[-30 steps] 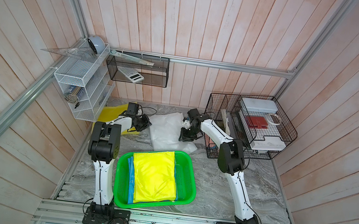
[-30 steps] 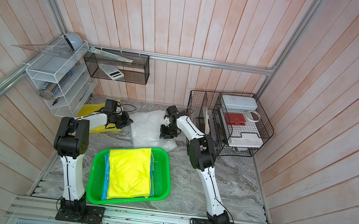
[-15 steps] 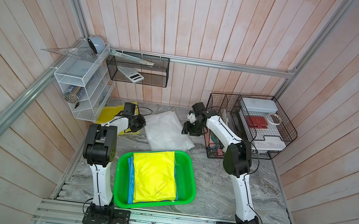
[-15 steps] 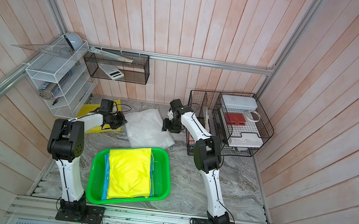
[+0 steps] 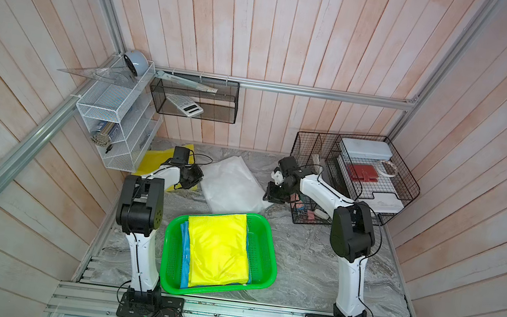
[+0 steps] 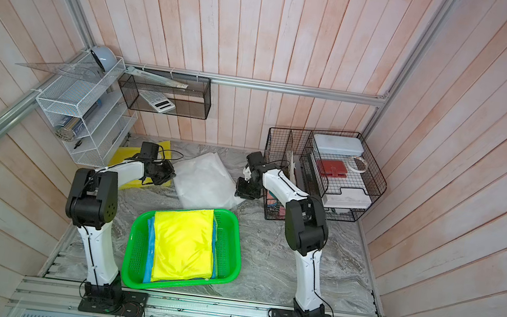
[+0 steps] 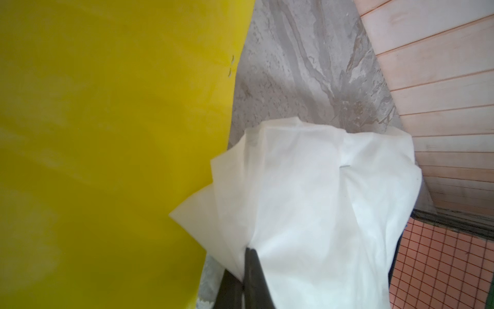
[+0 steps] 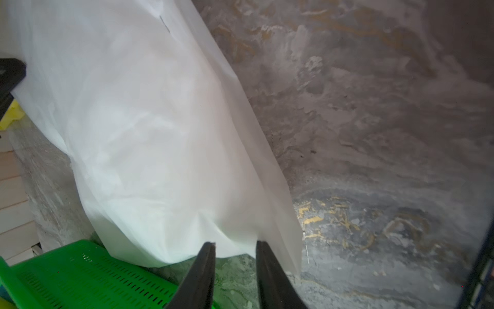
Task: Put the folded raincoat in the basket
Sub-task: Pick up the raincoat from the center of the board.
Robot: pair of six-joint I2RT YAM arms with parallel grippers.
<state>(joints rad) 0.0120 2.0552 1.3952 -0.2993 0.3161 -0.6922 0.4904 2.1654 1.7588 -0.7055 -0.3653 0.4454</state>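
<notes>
A white folded raincoat [image 5: 231, 183] [image 6: 205, 179] lies on the marble table behind the green basket [image 5: 168, 255] [image 6: 129, 249]. My left gripper [image 5: 200, 176] [image 6: 173, 175] [image 7: 247, 250] is shut on the raincoat's [image 7: 320, 200] left corner. At its near right corner my right gripper [image 5: 268, 196] [image 6: 240, 193] [image 8: 235, 243] has its jaws apart, fingertips at the raincoat's [image 8: 147, 133] edge and bare table showing between them. The basket [image 8: 80, 267] holds a yellow folded raincoat [image 5: 218, 252] on top of a blue one [image 5: 182, 247].
Another yellow raincoat [image 5: 152, 165] [image 7: 107, 133] lies flat at the back left under the left arm. A black wire organiser [image 5: 355, 167] stands just right of the right gripper. A white mesh shelf [image 5: 115, 126] and a black mesh wall basket [image 5: 193, 100] hang at the back left.
My right gripper has risen a little by the white raincoat's near right corner. The raincoat lies flatter than a second ago. The left gripper has drawn the raincoat a little to the left.
</notes>
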